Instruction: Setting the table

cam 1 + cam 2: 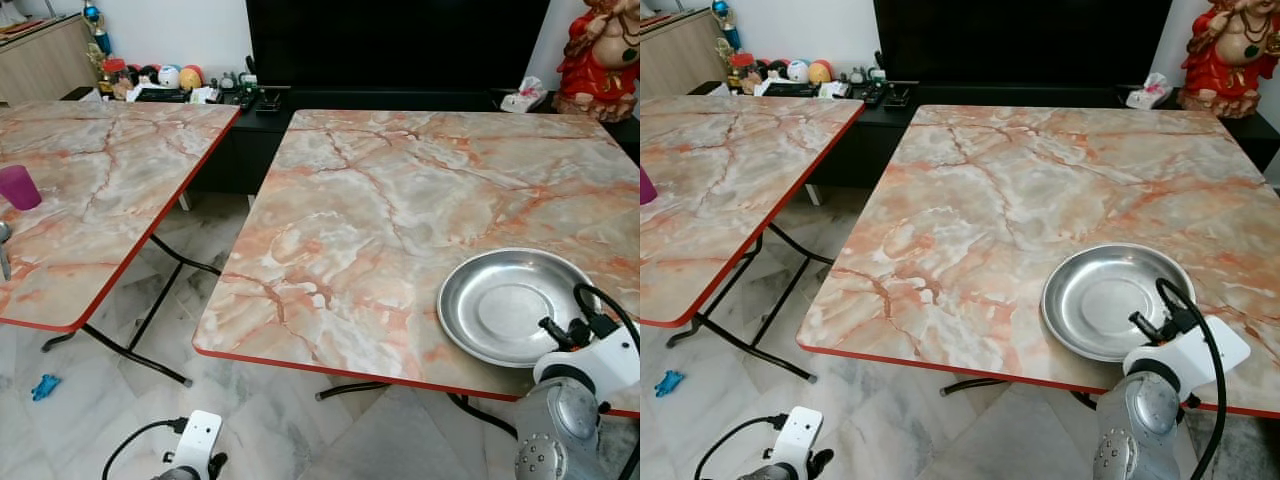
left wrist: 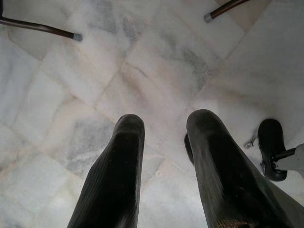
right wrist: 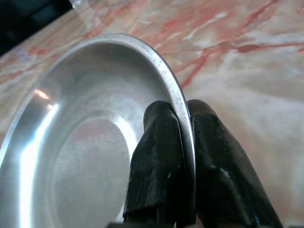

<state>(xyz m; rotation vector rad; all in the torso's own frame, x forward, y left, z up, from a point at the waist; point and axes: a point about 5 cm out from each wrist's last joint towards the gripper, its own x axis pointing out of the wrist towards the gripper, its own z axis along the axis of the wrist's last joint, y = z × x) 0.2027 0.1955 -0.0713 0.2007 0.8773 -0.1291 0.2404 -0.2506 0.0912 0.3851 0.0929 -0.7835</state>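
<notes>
The plate (image 1: 505, 305) is shiny bare metal with a smooth reflecting inside, the table (image 1: 360, 230) has a glossy marble-pattern top, and the ribbed black fingers (image 3: 159, 156) look matt, like rubber.

Both counters (image 1: 400, 200) are peach-and-white marble print with a red edge. Plate (image 1: 500, 305) is shiny silver, cup (image 1: 18, 187) is purple, floor (image 2: 142, 71) is pale grey-veined marble tile. Right end effector (image 3: 183, 118) has black fingers.
</notes>
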